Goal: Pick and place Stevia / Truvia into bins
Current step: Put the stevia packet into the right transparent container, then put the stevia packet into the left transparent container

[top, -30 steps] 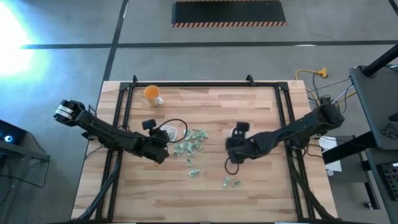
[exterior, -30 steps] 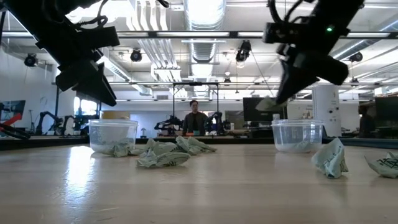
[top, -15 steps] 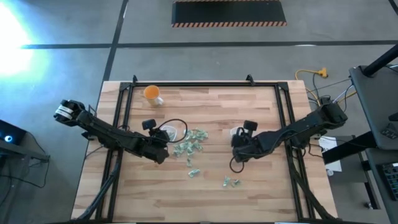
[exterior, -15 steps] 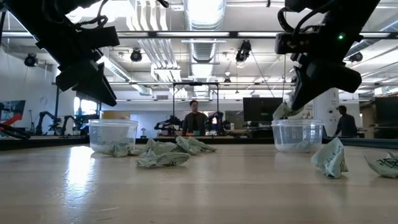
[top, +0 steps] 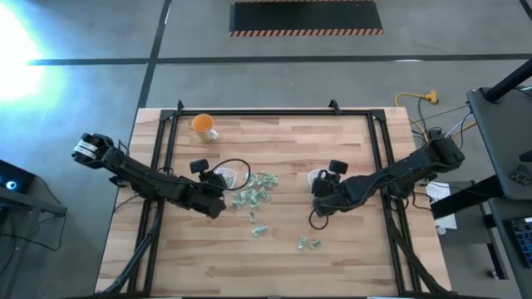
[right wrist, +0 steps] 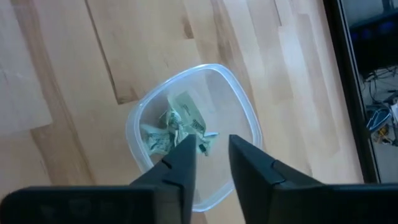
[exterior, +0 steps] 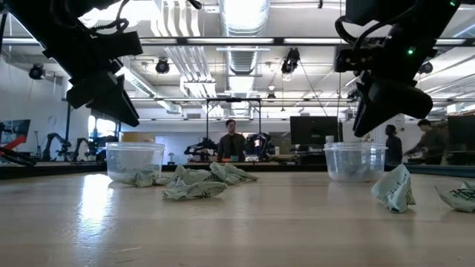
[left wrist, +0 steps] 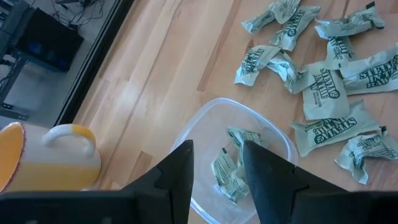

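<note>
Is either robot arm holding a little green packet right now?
No. The right tool hangs open and empty above its bin; the left tool is open and empty too.

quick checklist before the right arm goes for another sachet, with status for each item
1. Right gripper empty, fingers apart above right bin: ok.
2. Sachets lie inside right bin: ok.
3. Left gripper open, waiting over left bin: ok.
4. Loose sachets left on table near the right arm: ok.
5. Orange cup clear of the pile: ok.
6. Both bins upright: ok.
</note>
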### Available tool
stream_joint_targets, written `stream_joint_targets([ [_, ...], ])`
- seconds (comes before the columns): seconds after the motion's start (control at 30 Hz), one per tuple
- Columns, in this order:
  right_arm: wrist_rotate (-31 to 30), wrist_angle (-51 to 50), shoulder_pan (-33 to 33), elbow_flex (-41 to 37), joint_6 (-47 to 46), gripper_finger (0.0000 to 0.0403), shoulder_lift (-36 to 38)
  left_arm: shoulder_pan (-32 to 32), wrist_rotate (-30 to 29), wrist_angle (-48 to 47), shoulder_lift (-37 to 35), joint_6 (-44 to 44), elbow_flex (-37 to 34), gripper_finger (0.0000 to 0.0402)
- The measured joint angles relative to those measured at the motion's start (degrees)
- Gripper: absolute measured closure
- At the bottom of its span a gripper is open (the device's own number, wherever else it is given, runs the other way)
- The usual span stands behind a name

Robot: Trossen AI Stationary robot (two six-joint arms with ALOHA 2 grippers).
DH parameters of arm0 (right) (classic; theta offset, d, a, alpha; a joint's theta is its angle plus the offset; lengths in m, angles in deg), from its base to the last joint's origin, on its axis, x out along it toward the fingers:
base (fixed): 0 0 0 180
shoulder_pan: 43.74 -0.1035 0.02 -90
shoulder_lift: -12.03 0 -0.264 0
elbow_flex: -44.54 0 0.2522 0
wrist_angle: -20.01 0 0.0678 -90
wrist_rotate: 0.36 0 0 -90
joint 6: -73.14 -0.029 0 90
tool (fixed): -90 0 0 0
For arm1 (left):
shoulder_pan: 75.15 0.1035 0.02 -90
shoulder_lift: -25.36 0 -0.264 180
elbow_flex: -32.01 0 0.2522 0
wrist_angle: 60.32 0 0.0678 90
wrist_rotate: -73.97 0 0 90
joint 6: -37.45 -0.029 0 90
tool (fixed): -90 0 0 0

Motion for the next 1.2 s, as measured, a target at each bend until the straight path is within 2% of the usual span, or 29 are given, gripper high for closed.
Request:
stream_joint_targets([
  [0.07,0.00,0.00,0.00,-0.04,0.36,0.0299,0.25,-0.06,0.60,0.30,0.00,-0.02,0.07,0.0278],
  [0.13,-0.04,0.09,0.00,-0.04,1.04,0.0286,0.94,-0.30,3.60,2.98,0.00,-2.69,0.18,0.0278],
  [0.3,-0.17,0.40,-0.51,-0.04,2.11,0.0270,3.19,-1.31,19.49,19.29,0.62,-17.34,-0.88,0.0278],
  [0.4,-0.20,1.21,-1.27,-0.04,2.29,0.0268,4.53,-1.93,25.40,27.08,2.01,-24.21,-1.03,0.0278],
  [0.57,-0.17,5.30,-2.91,-0.07,5.60,0.0274,5.38,-1.71,26.64,31.35,6.80,-28.37,-1.05,0.0278],
  [0.73,0.02,9.39,-4.04,-0.17,10.34,0.0282,5.33,-0.34,26.73,31.95,12.95,-28.46,-0.22,0.0278],
  [0.97,0.04,10.12,-4.39,-0.20,11.03,0.0291,5.33,2.43,26.93,34.30,16.66,-28.46,1.03,0.0278],
  [1.2,0.07,10.28,-4.39,-0.28,11.00,0.0293,5.31,4.17,33.14,38.64,19.70,-28.55,0.90,0.0278],
])
